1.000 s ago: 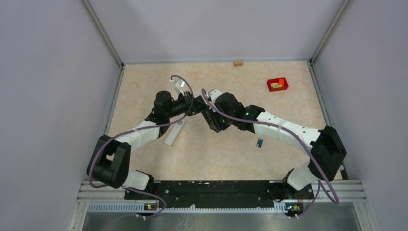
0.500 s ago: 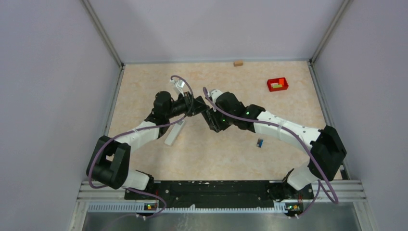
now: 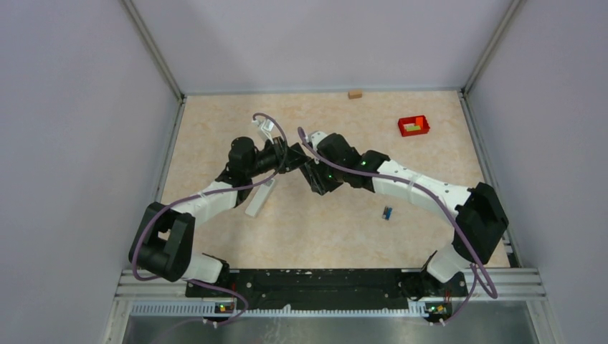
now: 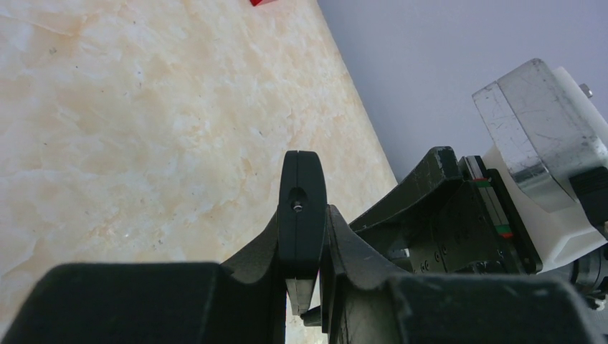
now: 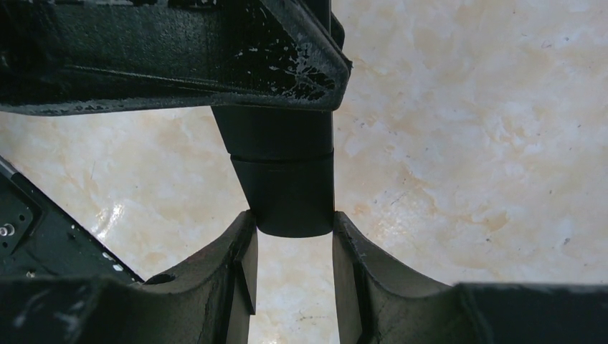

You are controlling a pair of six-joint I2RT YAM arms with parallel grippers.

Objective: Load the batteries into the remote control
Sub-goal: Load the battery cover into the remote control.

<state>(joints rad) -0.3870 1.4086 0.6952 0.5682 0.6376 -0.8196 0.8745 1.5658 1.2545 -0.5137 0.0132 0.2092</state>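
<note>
A flat black bar (image 4: 301, 186), apparently the remote control, is gripped edge-on by my left gripper (image 4: 305, 212), raised above the table's middle. My right gripper (image 5: 292, 215) faces it, and its fingers (image 5: 240, 251) press both sides of the bar's free end (image 5: 283, 179). In the top view the left gripper (image 3: 291, 159) and the right gripper (image 3: 307, 168) meet tip to tip. Two small batteries, one blue and one dark, lie side by side on the table to the right, under the right arm.
A long white flat piece (image 3: 260, 197) lies on the table under the left arm. A red box (image 3: 414, 126) sits at the back right, and a small wooden block (image 3: 354, 94) at the back edge. The right arm's wrist (image 4: 459, 215) fills the right of the left wrist view.
The right arm has shifted slightly left and forward, closing in on the left gripper. The left arm has barely moved.
</note>
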